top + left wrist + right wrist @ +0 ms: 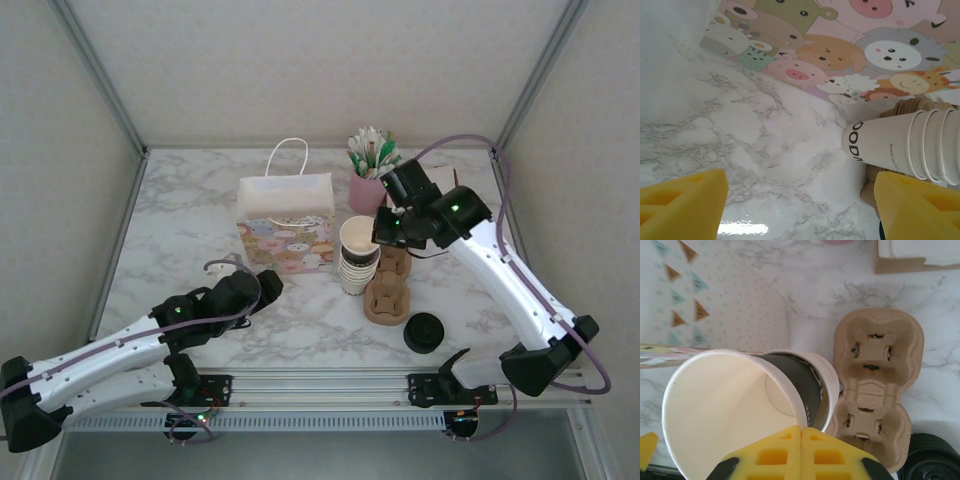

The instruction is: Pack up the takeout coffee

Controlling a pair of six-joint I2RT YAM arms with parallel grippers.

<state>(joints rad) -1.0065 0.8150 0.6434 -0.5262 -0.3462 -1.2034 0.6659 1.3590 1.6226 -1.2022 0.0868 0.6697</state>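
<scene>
Takeout coffee, a small cream paper cup, tilts atop the nested cup stack, unpacked. Left gripper moves, jaws apart, beside the cartoon-animal paper gift bag; right gripper pinches the cup's rim. Brown cardboard carrier and round black plastic lid lie unused; lidding and bagging seemingly remain.

top cam sits high at the near side, looking down over the whole table. left wrist cam is low and close, facing the gift bag side-on. right wrist cam stares down into the top cup, super close. all three catch the cup stack.
</scene>
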